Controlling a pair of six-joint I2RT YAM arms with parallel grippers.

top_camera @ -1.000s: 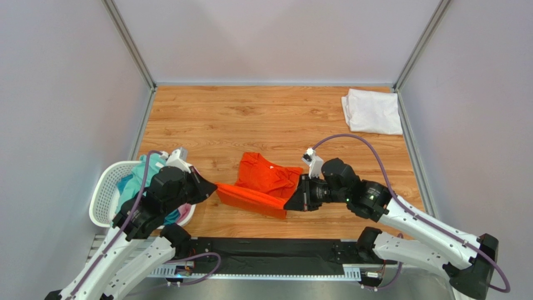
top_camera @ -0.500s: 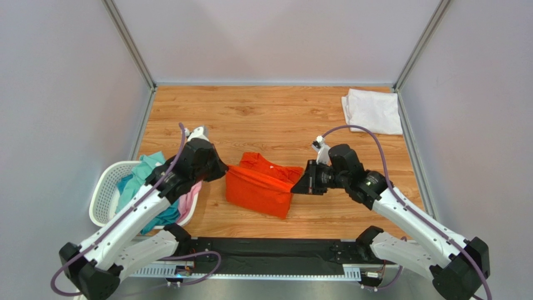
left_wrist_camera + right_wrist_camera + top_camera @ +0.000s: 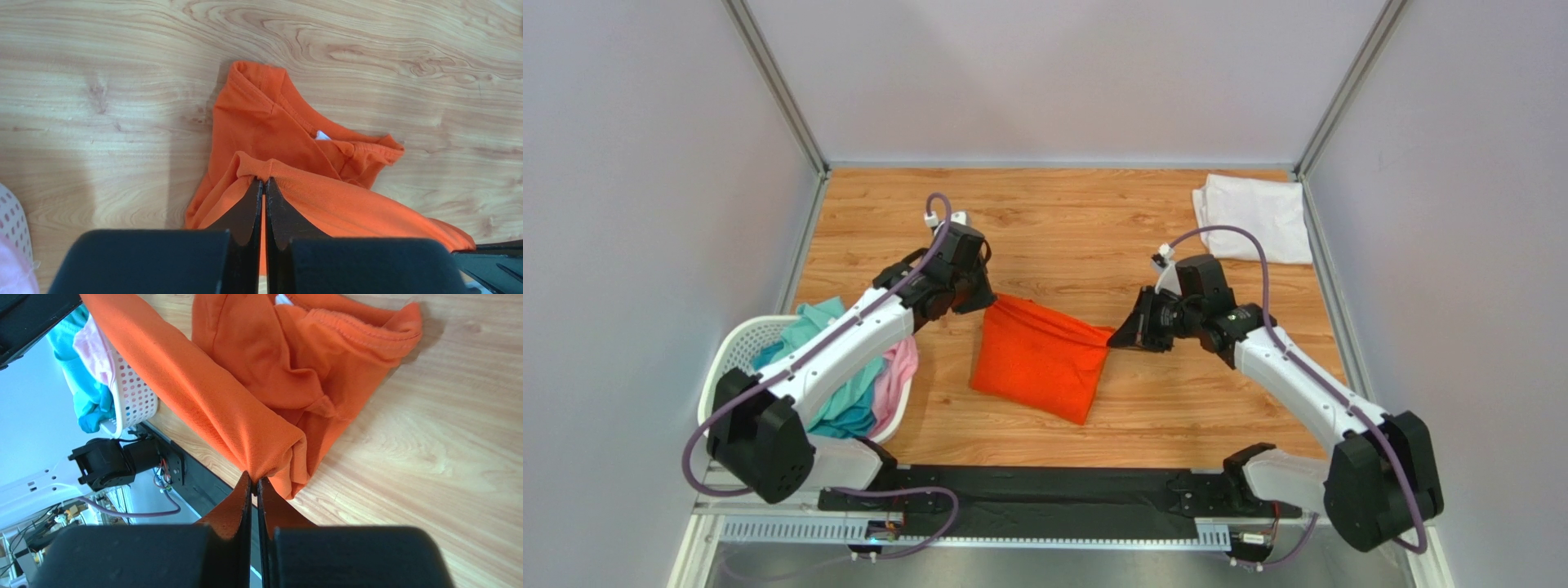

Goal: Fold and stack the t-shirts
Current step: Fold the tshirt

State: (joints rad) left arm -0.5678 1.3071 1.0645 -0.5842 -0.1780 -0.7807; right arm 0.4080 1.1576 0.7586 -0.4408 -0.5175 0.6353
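Pale grey walls (image 3: 1063, 74) enclose the wood-grain table (image 3: 1063, 227), with the orange t-shirt (image 3: 1038, 365) lying mid-board. The left gripper (image 3: 987, 306) and right gripper (image 3: 1117, 341) each clamp one of its far corners. A white t-shirt (image 3: 1254, 218) lies well beyond it, to the right.

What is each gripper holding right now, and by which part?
Both hold the orange t-shirt: the left gripper pinches one end of a hemmed edge, the right gripper the other end.

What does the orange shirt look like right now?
The orange t-shirt is soft, bright cloth, wrinkly, folded over on itself in the middle of the wooden table. The left gripper and right gripper are each shut on one end of its top layer's edge, stretched between them. Its collar peeks out underneath.
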